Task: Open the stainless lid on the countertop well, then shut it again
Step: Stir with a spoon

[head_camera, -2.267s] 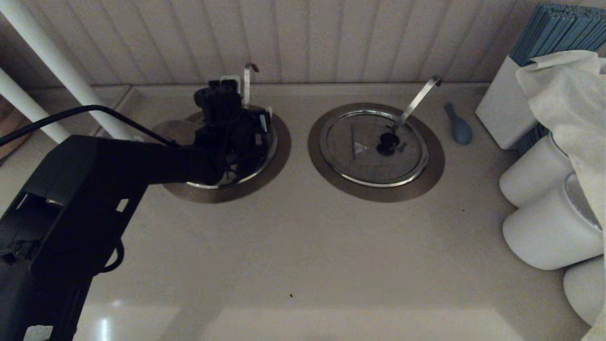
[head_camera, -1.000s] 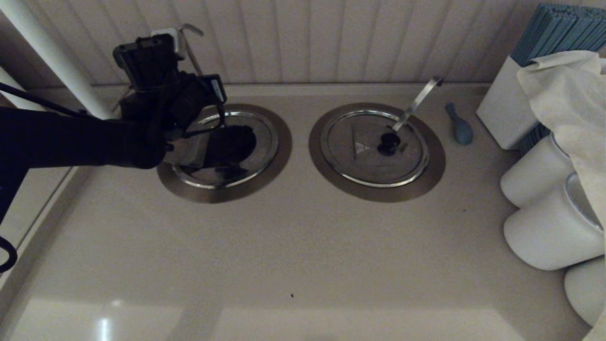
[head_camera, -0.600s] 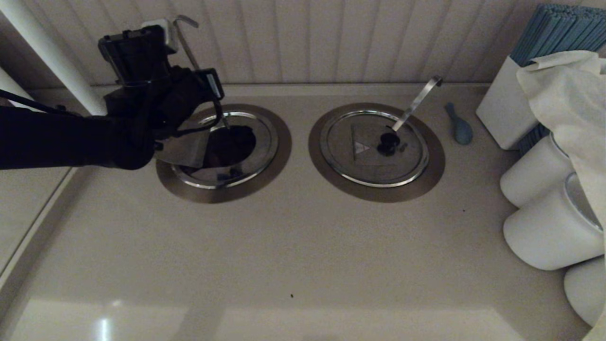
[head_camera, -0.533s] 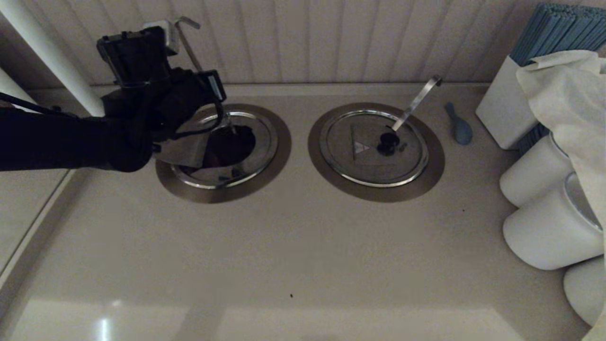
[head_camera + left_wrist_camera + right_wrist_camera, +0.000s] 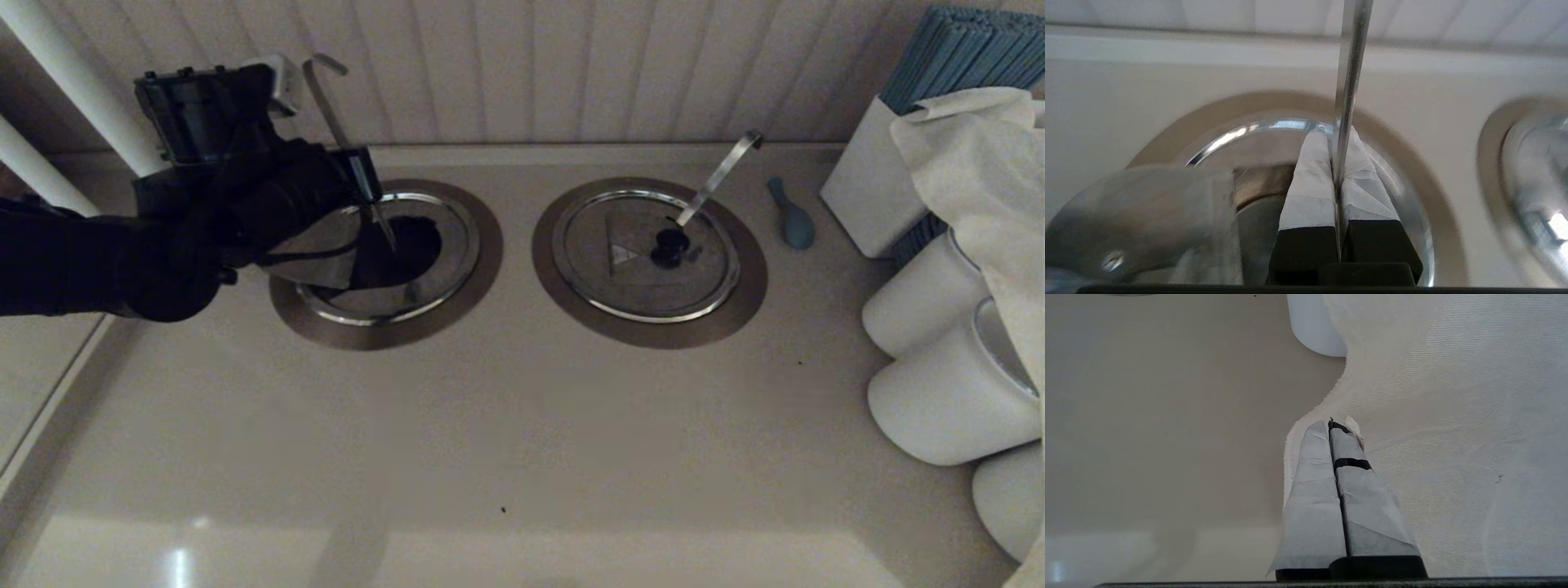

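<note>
Countertop well [image 5: 457,282]: round steel-rimmed opening with a wide brown-grey collar, set in the pale counter [image 5: 506,441] toward the robot's left; its dark hollow lies exposed on the side nearer the twin well. Stainless lid [image 5: 314,253]: one half folded up and tilted over the far-left part of the countertop well, the other half lying flat along the near rim. Ladle rod [image 5: 326,98]: thin, hook-tipped, rising out of the countertop well and leaning toward the wall behind it. Left gripper [image 5: 1336,134]: raised above the left part of the countertop well, its white-taped fingers [image 5: 1310,183] pressed together on the ladle rod, which runs up between them. Twin lid [image 5: 645,253]: flat and closed, to the right of the countertop well, black knob at centre, with a flat ladle handle [image 5: 722,175] slanting up from it. Right gripper [image 5: 1336,424]: well away from the countertop well, fingers together with nothing between them, over a white cloth [image 5: 1453,437].
</note>
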Motion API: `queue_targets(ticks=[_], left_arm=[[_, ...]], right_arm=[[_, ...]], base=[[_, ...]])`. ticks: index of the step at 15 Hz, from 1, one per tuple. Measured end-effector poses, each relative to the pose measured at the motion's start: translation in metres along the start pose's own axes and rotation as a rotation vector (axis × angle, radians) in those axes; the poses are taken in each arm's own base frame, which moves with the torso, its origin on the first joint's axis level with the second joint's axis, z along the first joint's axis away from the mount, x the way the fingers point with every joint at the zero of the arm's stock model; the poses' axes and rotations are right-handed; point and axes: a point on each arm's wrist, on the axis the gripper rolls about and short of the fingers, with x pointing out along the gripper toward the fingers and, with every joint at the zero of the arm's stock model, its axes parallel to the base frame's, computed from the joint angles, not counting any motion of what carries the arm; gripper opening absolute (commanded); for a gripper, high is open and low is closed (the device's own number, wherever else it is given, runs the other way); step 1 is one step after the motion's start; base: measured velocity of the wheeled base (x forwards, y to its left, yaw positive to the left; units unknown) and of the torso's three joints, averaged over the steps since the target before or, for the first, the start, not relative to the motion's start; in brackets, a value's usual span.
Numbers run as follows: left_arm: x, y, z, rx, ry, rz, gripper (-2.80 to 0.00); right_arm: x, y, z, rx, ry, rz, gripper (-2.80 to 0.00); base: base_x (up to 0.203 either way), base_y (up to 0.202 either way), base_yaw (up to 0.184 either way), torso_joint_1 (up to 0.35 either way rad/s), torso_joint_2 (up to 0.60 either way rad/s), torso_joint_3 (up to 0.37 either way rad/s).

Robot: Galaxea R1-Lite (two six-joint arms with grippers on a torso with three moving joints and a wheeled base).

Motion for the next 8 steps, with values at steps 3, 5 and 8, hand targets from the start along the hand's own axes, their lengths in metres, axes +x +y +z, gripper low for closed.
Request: queue_targets(ticks=[3, 5, 8], left_arm=[[-0.001, 0.008, -0.002, 0.111, 0.028, 0.036, -2.8], [0.005, 0.011, -0.004, 0.129, 0.024, 0.076, -2.8], [0.021, 0.011, -0.005, 0.116, -0.029, 0.152, -2.8]], right_arm=[[0.0, 0.0, 0.0, 0.0, 0.0, 0.0, -2.8], [0.0, 0.0, 0.0, 0.0, 0.0, 0.0, -2.8], [0.0, 0.0, 0.0, 0.0, 0.0, 0.0, -2.8]], base=[[0.0, 0.0, 0.0, 0.0, 0.0, 0.0], [0.0, 0.0, 0.0, 0.0, 0.0, 0.0], [0.0, 0.0, 0.0, 0.0, 0.0, 0.0]])
